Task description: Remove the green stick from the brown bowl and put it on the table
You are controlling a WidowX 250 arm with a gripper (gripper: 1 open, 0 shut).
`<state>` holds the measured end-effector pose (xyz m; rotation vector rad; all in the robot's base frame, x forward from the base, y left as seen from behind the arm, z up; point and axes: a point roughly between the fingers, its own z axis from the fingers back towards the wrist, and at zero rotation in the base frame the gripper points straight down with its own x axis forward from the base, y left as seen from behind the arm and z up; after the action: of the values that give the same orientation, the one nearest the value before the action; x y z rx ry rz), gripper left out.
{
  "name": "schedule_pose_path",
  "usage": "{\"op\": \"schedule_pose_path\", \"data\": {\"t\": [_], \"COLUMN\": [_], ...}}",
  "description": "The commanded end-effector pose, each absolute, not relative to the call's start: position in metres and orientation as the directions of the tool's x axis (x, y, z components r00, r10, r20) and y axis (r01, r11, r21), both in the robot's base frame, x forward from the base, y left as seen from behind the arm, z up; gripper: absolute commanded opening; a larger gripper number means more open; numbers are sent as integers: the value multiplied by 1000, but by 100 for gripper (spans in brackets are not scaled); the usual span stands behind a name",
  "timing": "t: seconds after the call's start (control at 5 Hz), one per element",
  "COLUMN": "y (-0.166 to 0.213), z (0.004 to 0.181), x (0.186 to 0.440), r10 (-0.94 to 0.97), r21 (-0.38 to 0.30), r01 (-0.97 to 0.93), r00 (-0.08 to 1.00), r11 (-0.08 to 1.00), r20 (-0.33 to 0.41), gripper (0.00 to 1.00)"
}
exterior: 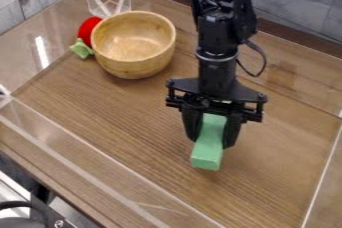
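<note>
The green stick (209, 147) hangs tilted just above the table (94, 102), its lower end close to the wood right of centre. My gripper (215, 124) points straight down and is shut on the stick's upper end, black fingers on either side. The brown bowl (131, 43) sits at the back left, upright and empty inside, well away from the gripper.
A red round object (91, 28) with a small green scrap (82, 49) lies just left of the bowl. Clear plastic walls (160, 187) run along the table's front and side edges. A black cable trails behind the arm.
</note>
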<state>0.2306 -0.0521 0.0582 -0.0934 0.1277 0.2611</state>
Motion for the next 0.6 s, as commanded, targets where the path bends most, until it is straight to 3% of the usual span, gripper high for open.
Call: {"op": "schedule_pose_path", "data": {"t": [0.0, 0.4], "y": [-48, -40], "z": [82, 115], "x": [238, 245], "r10": [181, 153], "r21": [-109, -157], "r01": [-188, -141], "r00": [981, 986], "r11": [976, 977], "r20": [-64, 62], "gripper": [100, 100]}}
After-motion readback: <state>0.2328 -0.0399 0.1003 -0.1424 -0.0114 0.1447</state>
